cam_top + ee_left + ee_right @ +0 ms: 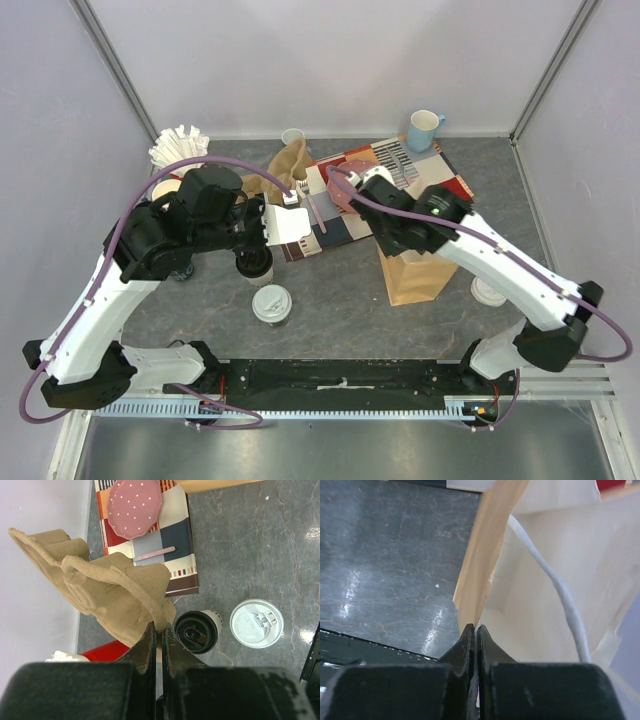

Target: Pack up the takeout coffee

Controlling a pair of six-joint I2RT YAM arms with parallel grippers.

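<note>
The left hand [160, 627] is pressed shut on an edge of the brown moulded-pulp cup carrier [100, 580], which appears lifted off the grey marbled surface [340, 320]. The right hand [474, 630] is pinched on the rim of the tan paper bag [415, 280] on the cup's side, with the bag's mouth open. The coffee is not yet packed: the cream-white paper cup with black lid [197, 630] is seen upright on the surface, long axis vertical, with a flat white lid just beside it but apart. The cup and the lid lie below and to the near side of the left hand, so the left arm is judged much the nearer. The bag is well apart to their right. Neither hand is free, so the carrier would likely have to be set down by the cup before the cup can be picked up and taken rightward to the bag.
</note>
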